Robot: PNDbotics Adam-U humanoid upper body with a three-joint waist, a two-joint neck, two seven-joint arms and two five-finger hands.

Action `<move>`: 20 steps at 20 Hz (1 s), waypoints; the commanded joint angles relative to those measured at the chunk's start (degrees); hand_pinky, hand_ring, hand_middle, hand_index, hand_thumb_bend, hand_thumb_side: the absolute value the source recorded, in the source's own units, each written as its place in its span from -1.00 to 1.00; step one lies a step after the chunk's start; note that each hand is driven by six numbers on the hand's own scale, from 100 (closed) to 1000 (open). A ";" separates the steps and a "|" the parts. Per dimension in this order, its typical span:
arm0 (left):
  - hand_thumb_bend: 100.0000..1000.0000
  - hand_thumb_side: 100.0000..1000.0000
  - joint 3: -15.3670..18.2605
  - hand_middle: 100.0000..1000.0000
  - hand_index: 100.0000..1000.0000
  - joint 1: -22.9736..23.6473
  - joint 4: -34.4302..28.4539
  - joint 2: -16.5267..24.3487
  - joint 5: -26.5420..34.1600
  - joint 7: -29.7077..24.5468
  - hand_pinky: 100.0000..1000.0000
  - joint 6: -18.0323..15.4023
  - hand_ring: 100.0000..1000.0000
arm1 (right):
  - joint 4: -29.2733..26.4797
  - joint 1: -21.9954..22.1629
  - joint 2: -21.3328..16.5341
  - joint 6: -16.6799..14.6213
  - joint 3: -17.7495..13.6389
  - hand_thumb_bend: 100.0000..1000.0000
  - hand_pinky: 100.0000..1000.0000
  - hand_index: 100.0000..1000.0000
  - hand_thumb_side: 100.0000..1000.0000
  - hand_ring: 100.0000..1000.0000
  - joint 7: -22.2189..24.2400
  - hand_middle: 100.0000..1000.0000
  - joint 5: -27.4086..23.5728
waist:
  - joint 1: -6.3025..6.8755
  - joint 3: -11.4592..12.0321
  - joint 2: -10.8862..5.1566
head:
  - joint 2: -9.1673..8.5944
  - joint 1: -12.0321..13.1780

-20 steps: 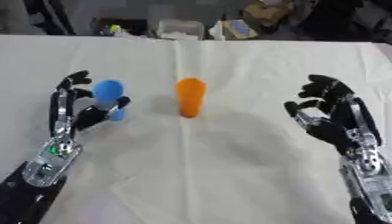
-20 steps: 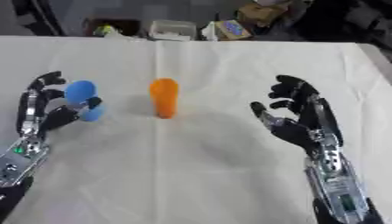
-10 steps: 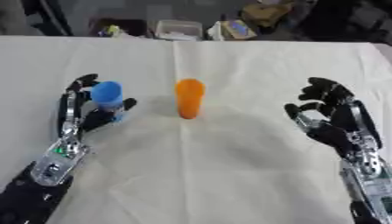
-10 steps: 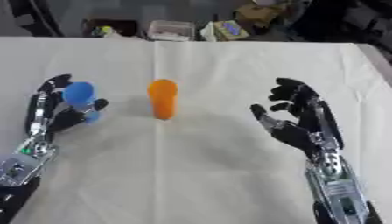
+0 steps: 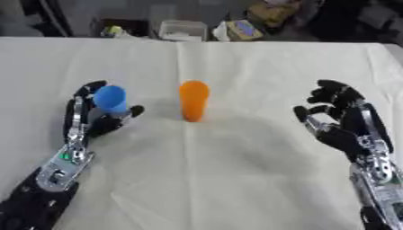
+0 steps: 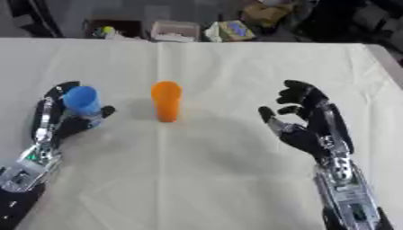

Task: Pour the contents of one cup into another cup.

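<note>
Pouring is not yet begun: both cups are standing upright on the cloth-covered worktop (image 5: 236, 179). You are keeping your right hand (image 5: 342, 123) hovering over the right side, fingers loosely spread, grasping nothing and well apart from the cups. Your left hand (image 5: 85, 120) is wrapping fingers and thumb around the blue cup (image 5: 110, 99) at the left. The orange cup (image 5: 194, 100) is standing untouched near centre, awaiting the tip.

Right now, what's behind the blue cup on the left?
The left hand wraps the blue cup: fingers behind it, thumb in front. The thumb hides the cup's lower front side. Beyond lies bare tablecloth.
</note>
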 commanded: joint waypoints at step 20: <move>-0.77 -1.00 -0.30 -0.65 -0.20 1.76 -12.85 2.60 0.89 4.98 -0.20 3.53 -0.80 | 0.89 -3.15 -3.54 -0.39 1.06 -0.07 0.06 0.51 -0.96 0.24 1.11 0.16 -0.11 | 0.37 1.04 -1.08 | -1.08 -0.58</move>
